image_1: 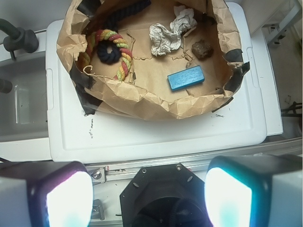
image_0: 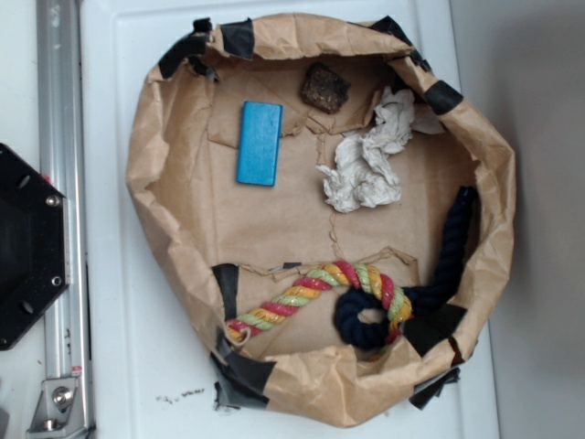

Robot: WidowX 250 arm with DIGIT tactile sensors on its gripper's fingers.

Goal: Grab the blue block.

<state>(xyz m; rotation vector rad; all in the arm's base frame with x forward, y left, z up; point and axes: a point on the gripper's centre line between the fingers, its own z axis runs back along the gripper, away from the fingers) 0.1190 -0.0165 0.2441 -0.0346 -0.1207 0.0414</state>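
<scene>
Approach not yet begun: the gripper (image_1: 149,189) stands open and empty, well short of the paper basket (image_0: 146,165), while the blue block (image_0: 260,144) lies flat on its floor near the brown chunk (image_0: 325,88); next move, by judgement, calls for reaching over the rim and descending astride the block's narrow width.

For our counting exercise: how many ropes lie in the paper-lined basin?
2. The striped rope lies along the lower edge; the navy rope curves down the right side, looping around it. None seems hidden.
</scene>
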